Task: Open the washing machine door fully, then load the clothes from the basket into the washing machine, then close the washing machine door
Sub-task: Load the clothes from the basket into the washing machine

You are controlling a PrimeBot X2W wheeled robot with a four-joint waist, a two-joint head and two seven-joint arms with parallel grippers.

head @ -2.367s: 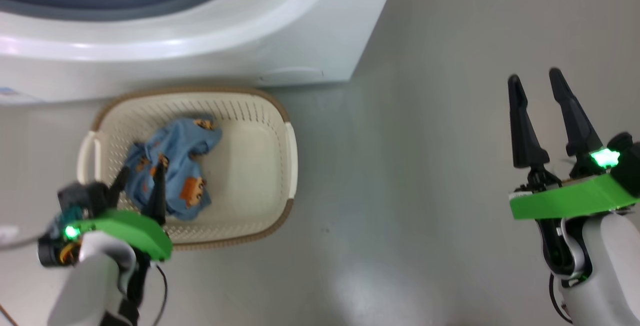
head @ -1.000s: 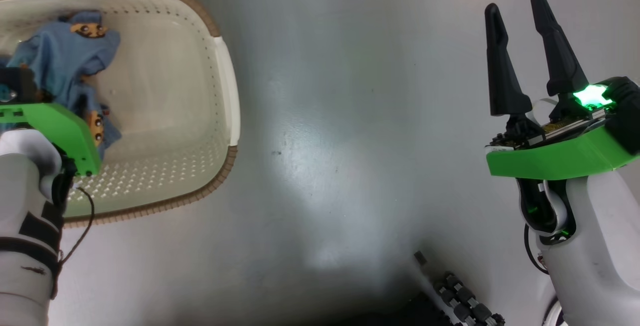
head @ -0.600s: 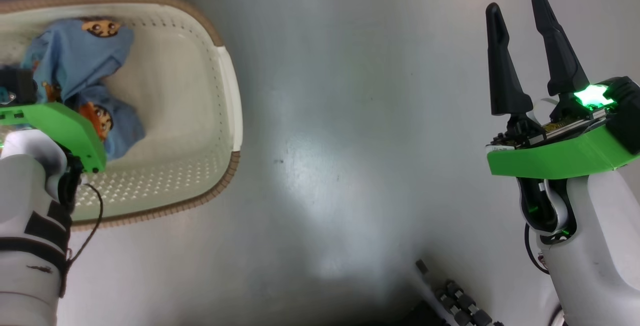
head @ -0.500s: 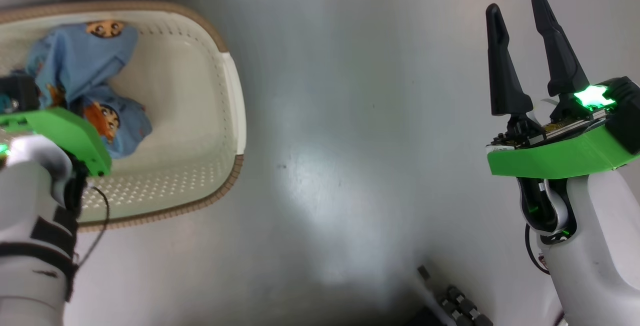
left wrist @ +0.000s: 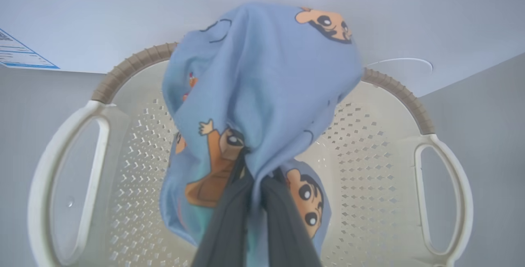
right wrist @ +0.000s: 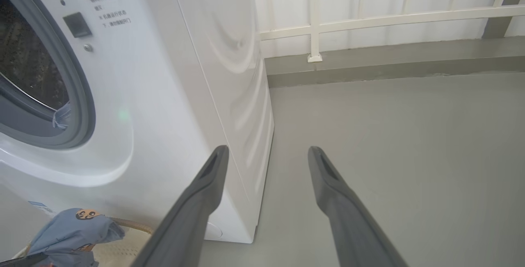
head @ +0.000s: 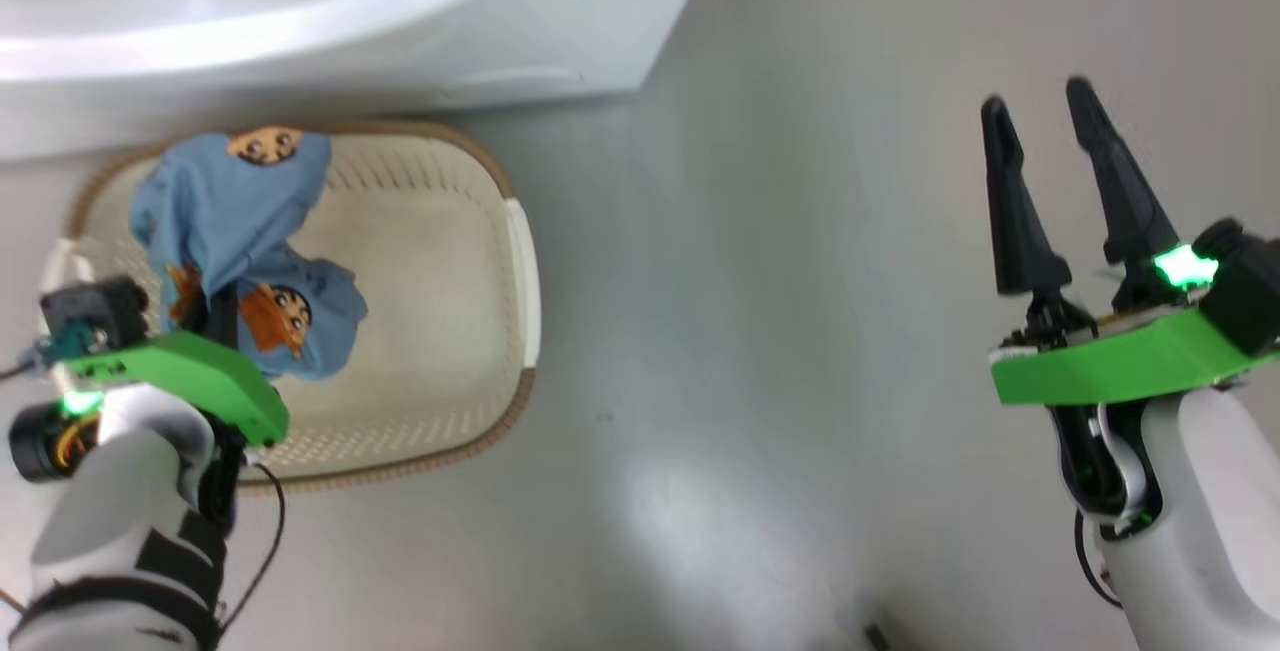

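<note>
Overhead, in the head view, the left end effector (head: 222, 316) sits at the lower left of the frame, its dark fingers pinched shut on a light-blue garment (head: 235, 216) printed with orange-brown cartoon figures. The garment overlaps the left half of the basket (head: 450, 261), which stands on the grey floor (head: 760, 331) just below the white washing machine (head: 400, 41) at the top of the frame. At the right, the right end effector (head: 1035, 101) is spread wide and empty, well apart from the basket.

Next, in the left wrist view, the left end effector (left wrist: 254, 172) rises from the bottom centre, clamped on a fold of the garment (left wrist: 262, 74). The cloth drapes across the middle of the basket (left wrist: 443, 168) and its far brown rim. A blue label sticker (left wrist: 20, 51) shows at the upper left.

Lastly, in the right wrist view, the right end effector (right wrist: 266, 150) stands wide apart over the floor (right wrist: 410, 156), beside the washing machine (right wrist: 172, 74). The grey gasket (right wrist: 80, 94) curves along the left edge with a scrap of light-blue cloth (right wrist: 61, 119) at its inner edge. The garment (right wrist: 74, 226) shows at the lower left.
</note>
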